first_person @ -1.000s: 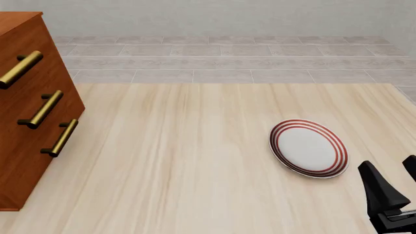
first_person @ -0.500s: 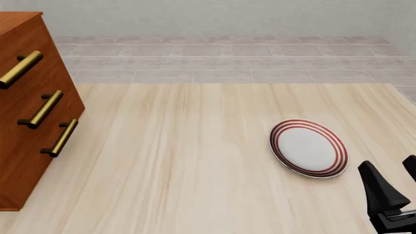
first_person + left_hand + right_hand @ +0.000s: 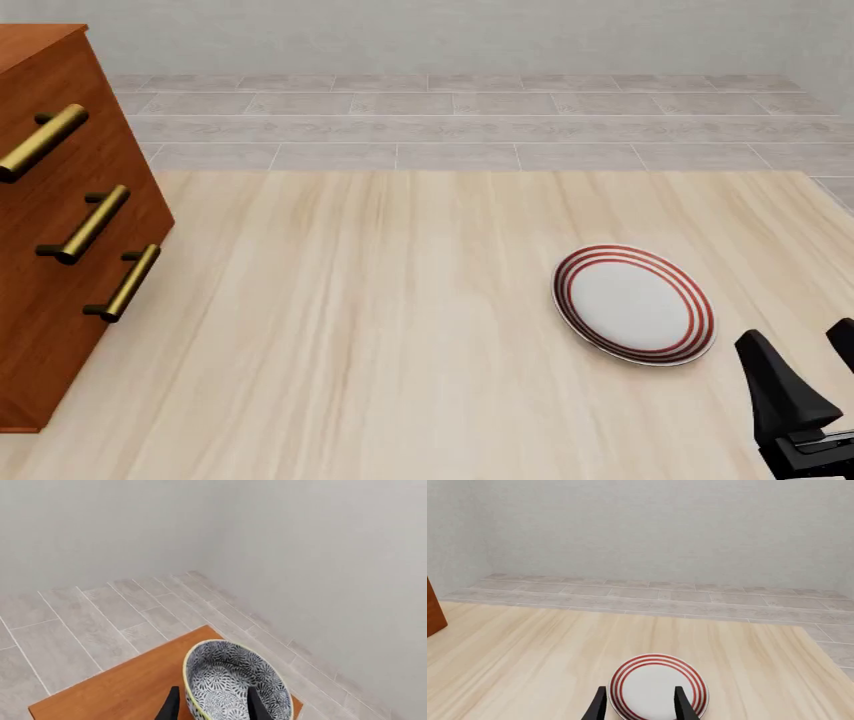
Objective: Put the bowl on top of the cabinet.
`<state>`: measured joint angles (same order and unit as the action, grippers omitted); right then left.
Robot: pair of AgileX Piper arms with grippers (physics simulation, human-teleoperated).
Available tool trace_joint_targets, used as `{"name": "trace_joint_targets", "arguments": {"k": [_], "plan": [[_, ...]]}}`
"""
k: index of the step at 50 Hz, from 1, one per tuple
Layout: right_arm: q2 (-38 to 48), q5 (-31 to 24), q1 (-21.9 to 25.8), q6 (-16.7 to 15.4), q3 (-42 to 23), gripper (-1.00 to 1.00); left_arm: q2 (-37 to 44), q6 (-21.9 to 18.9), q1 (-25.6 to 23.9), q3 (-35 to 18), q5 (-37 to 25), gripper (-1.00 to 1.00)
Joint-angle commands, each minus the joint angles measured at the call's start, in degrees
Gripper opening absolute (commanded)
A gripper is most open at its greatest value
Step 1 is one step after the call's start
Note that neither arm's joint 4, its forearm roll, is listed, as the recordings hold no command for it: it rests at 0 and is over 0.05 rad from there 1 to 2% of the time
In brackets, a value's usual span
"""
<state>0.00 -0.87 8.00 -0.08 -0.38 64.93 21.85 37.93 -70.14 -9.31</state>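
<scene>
The front view looks forward and down from above the near edge of the table (image 3: 400, 320), taking in the cabinet (image 3: 60, 230) at far left and the red-ringed plate (image 3: 631, 303). The right wrist view sits low, facing the same plate (image 3: 657, 685) and back wall. The left wrist view looks steeply down, close over the bowl (image 3: 235, 682) on the cabinet's top.

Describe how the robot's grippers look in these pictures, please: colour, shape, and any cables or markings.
The right gripper is plain matte black, with two flat, wedge-like jaws that narrow toward the tips, on a black block with a thin pale line across it. In the left wrist view, the left gripper shows only two dark, tapered tips. No cables, labels or markings are visible, and the arms themselves are out of view.
</scene>
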Motion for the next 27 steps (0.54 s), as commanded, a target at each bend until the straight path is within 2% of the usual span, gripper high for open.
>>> {"name": "trace_joint_targets", "arguments": {"k": [1, 4, 7, 11, 12, 14, 27], "plan": [[0.02, 0.22, -0.02, -0.04, 0.00, 1.00, -3.75, 1.16, -0.37, -2.13, -2.32, 1.00], [0.02, 0.21, -0.01, -0.04, 0.00, 1.00, -5.16, 1.14, -0.86, -0.31, -1.68, 1.00], [0.02, 0.22, -0.01, -0.05, 0.00, 1.00, -5.95, 1.26, -1.16, -1.56, -3.51, 1.00], [0.02, 0.21, -0.01, -0.06, 0.00, 1.00, -8.67, 1.61, -1.52, 0.43, -2.60, 1.00], [0.02, 0.21, -0.01, -0.05, 0.00, 1.00, -8.65, 1.42, -1.48, -1.41, -4.54, 1.00], [0.02, 0.22, -0.01, -0.05, 0.00, 1.00, -9.80, 1.43, -1.55, -0.31, -4.57, 1.00], [0.02, 0.21, -0.03, -0.03, 0.00, 1.00, -9.80, 1.43, -1.55, -0.31, -4.57, 1.00]]}}
